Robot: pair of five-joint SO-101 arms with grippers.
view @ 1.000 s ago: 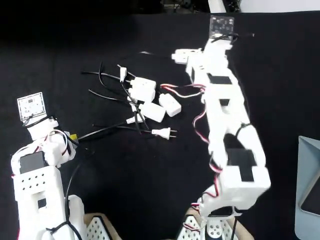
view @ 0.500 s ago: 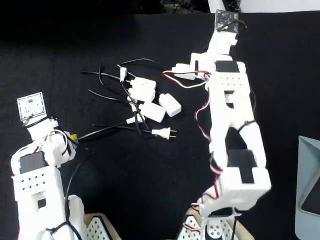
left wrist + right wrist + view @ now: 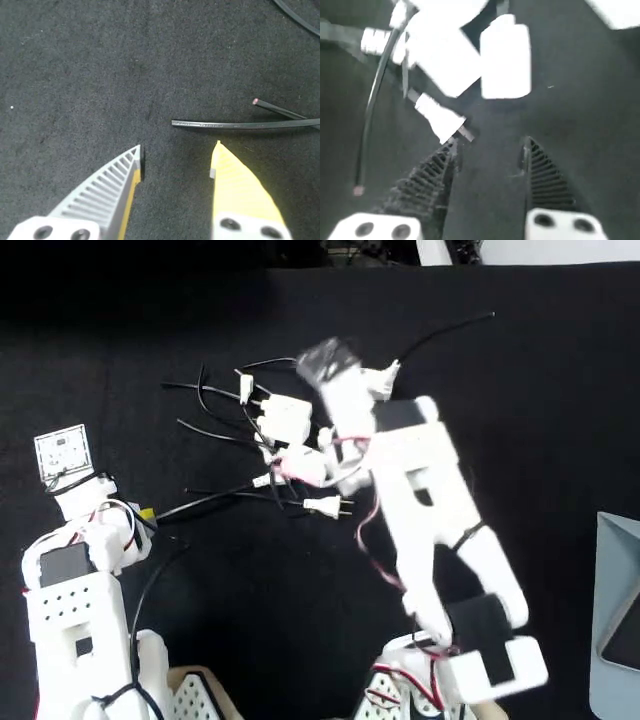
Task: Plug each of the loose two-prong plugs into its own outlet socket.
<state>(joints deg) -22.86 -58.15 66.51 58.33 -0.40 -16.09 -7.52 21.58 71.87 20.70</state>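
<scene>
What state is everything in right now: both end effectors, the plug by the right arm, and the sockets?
Left end effector: open, empty, above a black cable end.
Right end effector: open, empty, close to the loose plug, not gripping it.
Loose plug: unplugged, lying flat, prongs bare.
Outlet socket: lying on the table; whether it holds a plug cannot be told.

Black cloth table [image 3: 560,390] with white outlet sockets [image 3: 287,418], a two-prong plug [image 3: 326,506], tangled black cords [image 3: 210,501]
</scene>
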